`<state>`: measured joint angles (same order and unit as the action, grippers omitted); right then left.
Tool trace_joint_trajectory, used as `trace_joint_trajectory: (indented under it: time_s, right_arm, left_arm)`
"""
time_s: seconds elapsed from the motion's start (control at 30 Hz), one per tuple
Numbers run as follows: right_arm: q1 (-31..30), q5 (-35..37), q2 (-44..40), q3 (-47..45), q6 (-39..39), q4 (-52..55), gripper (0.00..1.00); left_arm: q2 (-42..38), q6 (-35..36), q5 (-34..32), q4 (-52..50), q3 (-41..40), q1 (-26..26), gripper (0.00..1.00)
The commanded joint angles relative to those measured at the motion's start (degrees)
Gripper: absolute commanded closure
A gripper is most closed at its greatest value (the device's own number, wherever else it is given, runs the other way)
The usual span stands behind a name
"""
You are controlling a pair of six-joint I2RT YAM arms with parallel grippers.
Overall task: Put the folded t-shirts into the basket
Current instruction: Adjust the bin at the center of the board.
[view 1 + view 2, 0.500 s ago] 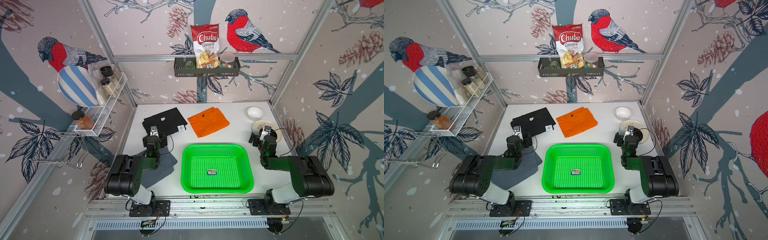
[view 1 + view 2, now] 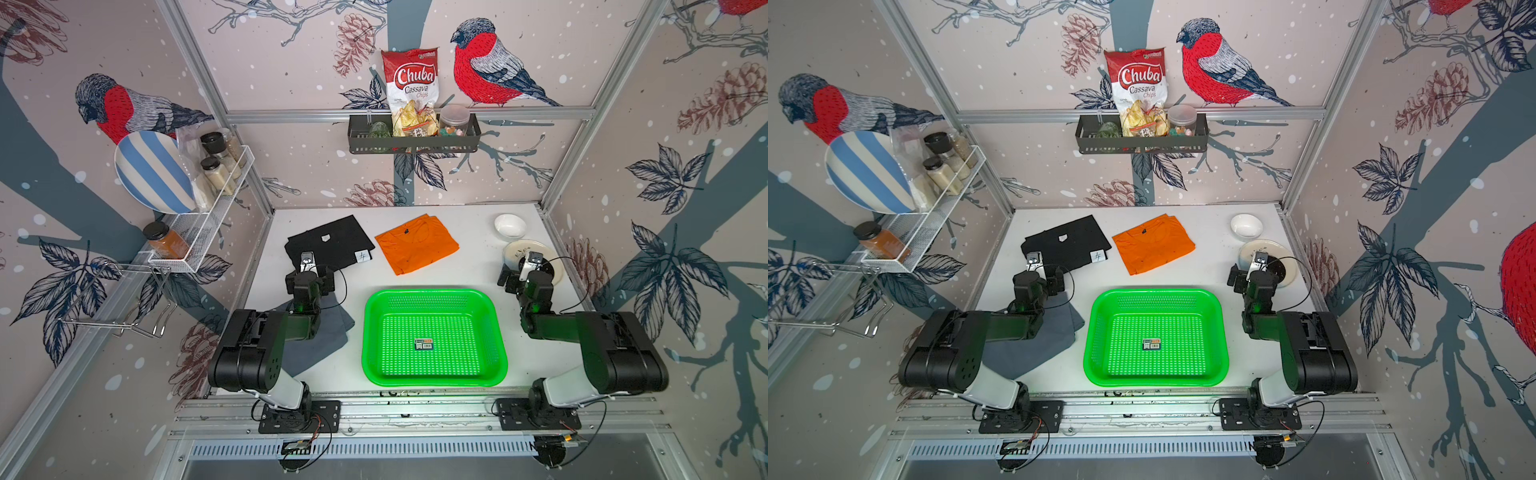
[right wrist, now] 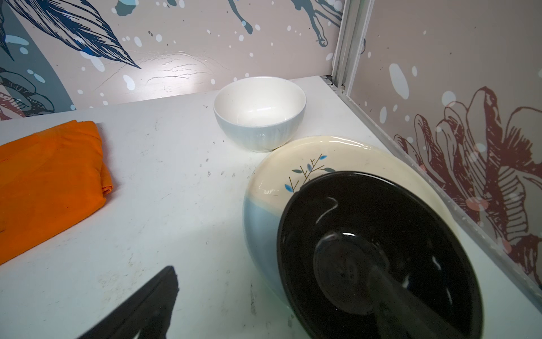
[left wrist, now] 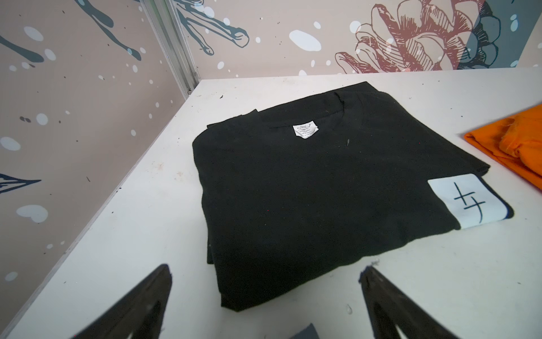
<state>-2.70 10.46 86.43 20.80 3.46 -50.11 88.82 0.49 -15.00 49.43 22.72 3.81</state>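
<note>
The slate grey-blue t-shirt (image 2: 328, 336) lies on the surface partly under the left arm (image 2: 266, 332), whose left tool (image 4: 265, 271) — jaws wide, gripping nothing — faces the black t-shirt (image 4: 308, 190), with the orange t-shirt (image 2: 415, 247) beside it, the green basket (image 2: 434, 293) front-centre, and the right tool (image 3: 252, 261) spread wide by the plate (image 3: 293, 158).

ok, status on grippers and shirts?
Left gripper, right gripper open, empty. Black folded t-shirt, bright orange folded t-shirt, slate grey-blue folded t-shirt all on table, none in green perforated plastic basket. Left arm overhangs grey-blue one.
</note>
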Motion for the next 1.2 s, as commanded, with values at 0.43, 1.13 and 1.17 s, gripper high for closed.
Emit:
trace_joint_trajectory:
  time_s: [0.43, 1.13, 1.17]
  right_arm:
    - [-10.3, 2.5, -31.6, 18.2, -1.0, 52.0, 0.0]
    - [-50.0, -0.5, -5.4, 54.0, -5.9, 67.2, 0.0]
    - [-52.5, -1.6, -1.8, 56.3, -7.0, 67.6, 0.0]
  left_arm:
    - [-5.7, 1.9, 3.9, -13.2, 5.0, -0.1, 0.01]
    - [-19.8, 27.0, 18.8, -105.5, 43.5, -14.2, 0.03]
    - [-20.5, 27.8, 19.3, -107.5, 43.5, -15.7, 0.03]
